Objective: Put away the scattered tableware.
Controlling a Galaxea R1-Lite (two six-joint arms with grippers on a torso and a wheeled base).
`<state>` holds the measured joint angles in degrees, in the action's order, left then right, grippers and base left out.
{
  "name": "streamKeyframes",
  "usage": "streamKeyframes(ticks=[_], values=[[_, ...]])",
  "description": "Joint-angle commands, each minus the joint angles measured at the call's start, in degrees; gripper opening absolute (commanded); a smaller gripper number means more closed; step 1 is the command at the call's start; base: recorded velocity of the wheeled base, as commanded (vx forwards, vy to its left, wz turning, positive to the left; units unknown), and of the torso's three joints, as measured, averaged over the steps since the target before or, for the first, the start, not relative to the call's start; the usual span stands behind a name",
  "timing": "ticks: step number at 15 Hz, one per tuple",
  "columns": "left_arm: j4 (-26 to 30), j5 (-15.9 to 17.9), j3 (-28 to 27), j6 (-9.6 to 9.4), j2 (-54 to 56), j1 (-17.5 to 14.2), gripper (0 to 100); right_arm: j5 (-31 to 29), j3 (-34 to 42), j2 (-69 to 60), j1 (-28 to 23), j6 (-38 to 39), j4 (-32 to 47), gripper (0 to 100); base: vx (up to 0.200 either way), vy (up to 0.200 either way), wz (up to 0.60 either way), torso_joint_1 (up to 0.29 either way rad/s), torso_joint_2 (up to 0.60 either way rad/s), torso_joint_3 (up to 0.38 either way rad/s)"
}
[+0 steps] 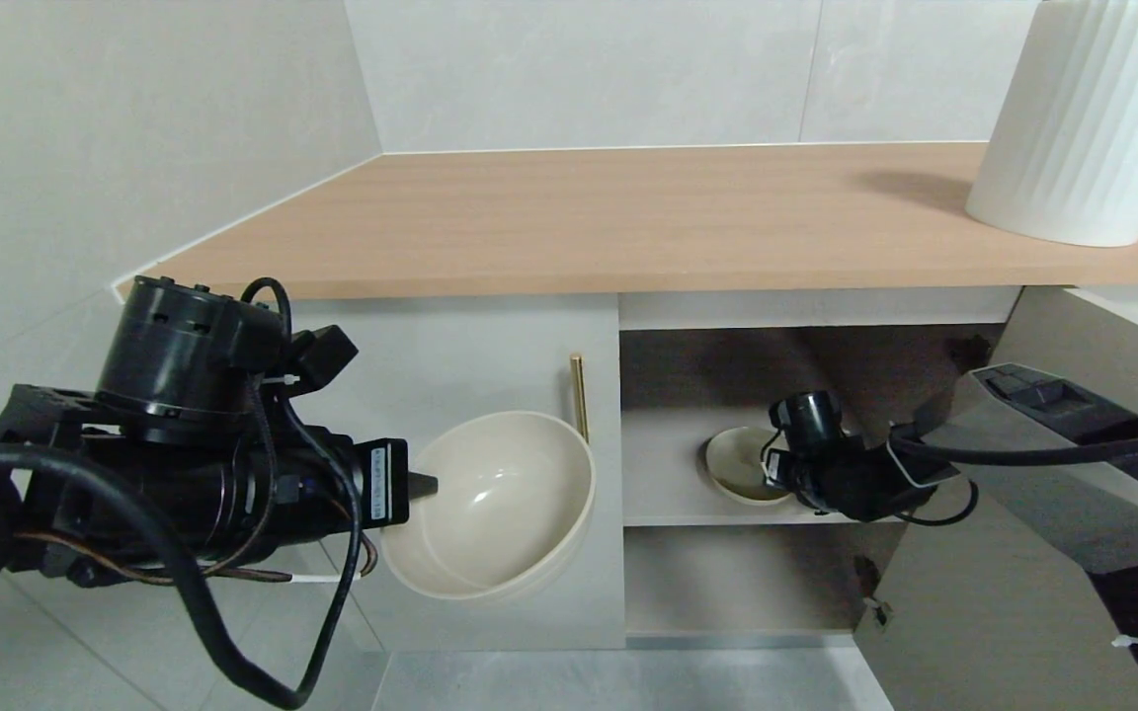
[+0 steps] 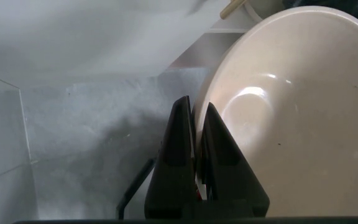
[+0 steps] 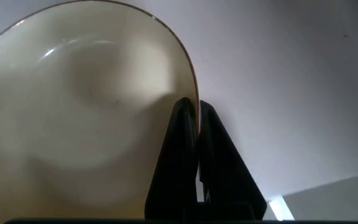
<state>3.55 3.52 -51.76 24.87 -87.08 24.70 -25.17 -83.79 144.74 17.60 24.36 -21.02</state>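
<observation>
My left gripper (image 1: 423,484) pinches the rim of the bowl (image 1: 500,504), which is tipped on edge, mouth toward my head camera. Right gripper (image 1: 772,470) pinches the dish (image 1: 735,460) by its rim inside the cabinet (image 1: 668,474).

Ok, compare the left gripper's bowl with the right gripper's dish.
The bowl looks larger and deeper; the dish smaller and shallower. The bowl hangs outside, before the closed cabinet door; the dish is inside the open compartment. Both are cream and pinched at the rim.

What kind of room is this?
Probably a kitchen: wooden countertop against tiled walls, an open cabinet with a shelf underneath, plus a cream bowl and a smaller dish.
</observation>
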Motion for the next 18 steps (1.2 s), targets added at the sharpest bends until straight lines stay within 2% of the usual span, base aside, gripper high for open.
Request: streamKeyframes(ticks=[1, 2, 3, 6, 8, 9, 11, 12, 13, 15, 16, 17, 18], values=[[0.0, 0.0, 0.0, 0.0, -0.1, 0.0, 0, 0.0, -0.8, 0.6, 0.0, 0.1, 0.0, 0, 0.0, 0.0, 0.0, 0.0, 0.0, 0.0], [0.0, 0.0, 0.0, 0.0, -0.1, 0.0, 0, -0.1, -0.9, 0.6, 0.0, 0.1, 0.0, 0, 0.0, 0.0, 0.0, 0.0, 0.0, 0.0], [0.0, 0.0, 0.0, 0.0, -0.1, 0.0, 0, -0.1, -0.9, 0.5, 0.0, 0.5, 0.0, 100, 0.0, 0.0, 0.0, 0.0, 0.0, 0.0], [-0.4, 0.0, 0.0, -0.08, -0.3, 0.0, 0, 0.0, 0.6, -2.3, 0.1, 2.1, 0.1, 100, 0.0, 0.0, 0.0, 0.0, 0.0, 0.0], [-1.0, -0.1, 0.0, -0.17, -0.7, 0.8, 0, 0.7, 5.7, -7.5, 0.8, 2.9, 0.2, 100, 0.0, 0.0, 0.0, 0.0, 0.0, 0.0], [-2.0, -0.2, 0.0, -0.17, -1.3, 2.3, 0, 2.1, 10.7, -12.7, 2.2, 2.8, 0.2, 100, 0.0, 0.0, 0.0, 0.0, 0.0, 0.0], [-3.8, -0.4, -0.1, -1.23, -3.8, 4.7, 0, 10.5, 21.4, -24.2, 5.2, -0.2, 0.5, 100, 0.0, 0.0, 0.0, 0.0, 0.0, 0.0], [-4.5, -1.2, -0.2, -2.46, -6.0, 5.5, 0, 13.9, 25.7, -29.9, 6.4, -3.2, 0.6, 100, 0.0, 0.0, 0.0, 0.0, 0.0, 0.0], [-5.2, -2.3, -0.3, -2.81, -7.6, 6.2, 0, 15.0, 27.6, -32.9, 7.0, -4.7, 1.0, 100, 0.0, 0.0, 0.0, 0.0, 0.0, 0.0], [-8.0, -7.7, -0.1, -2.81, -12.2, 9.3, 0, 15.9, 28.9, -41.7, 10.2, -7.0, 9.1, 100, 0.0, 0.0, 0.0, 0.0, 0.0, 0.0], [-8.2, -9.0, -0.1, -2.72, -13.2, 10.4, 0, 16.9, 28.8, -44.0, 11.0, -7.1, 11.8, 100, 0.0, 0.0, 0.0, 0.0, 0.0, 0.0], [-8.3, -10.8, -0.1, -2.81, -14.9, 12.0, 0, 20.8, 28.6, -48.4, 13.0, -7.1, 16.9, 100, 0.0, 0.0, 0.0, 0.0, 0.0, 0.0], [-8.3, -11.0, -0.2, -2.81, -15.5, 12.7, 0, 22.4, 28.5, -50.2, 14.0, -7.1, 18.8, 100, 0.0, 0.0, 0.0, 0.0, 0.0, 0.0]])
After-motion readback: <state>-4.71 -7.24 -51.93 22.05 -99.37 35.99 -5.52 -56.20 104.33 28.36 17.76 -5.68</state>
